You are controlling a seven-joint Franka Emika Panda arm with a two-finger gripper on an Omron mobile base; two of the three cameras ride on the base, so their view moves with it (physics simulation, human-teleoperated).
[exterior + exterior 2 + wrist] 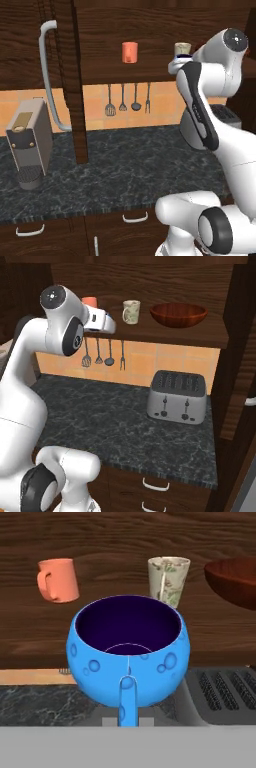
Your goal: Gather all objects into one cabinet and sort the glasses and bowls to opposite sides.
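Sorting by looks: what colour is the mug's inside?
Dark purple inside the blue mug, best in the hand view.

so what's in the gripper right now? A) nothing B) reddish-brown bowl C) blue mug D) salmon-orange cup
C: in the hand view the blue mug sits right at the gripper, while the salmon-orange cup, beige cup and reddish-brown bowl rest on the cabinet shelf.

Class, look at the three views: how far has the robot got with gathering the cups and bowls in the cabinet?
Done: the salmon-orange cup, beige cup and reddish-brown bowl already stand on the cabinet shelf, cups left of the bowl. In hand: the gripper is shut on the blue mug, held up before the shelf. Left: setting it down, probably beside the cups.
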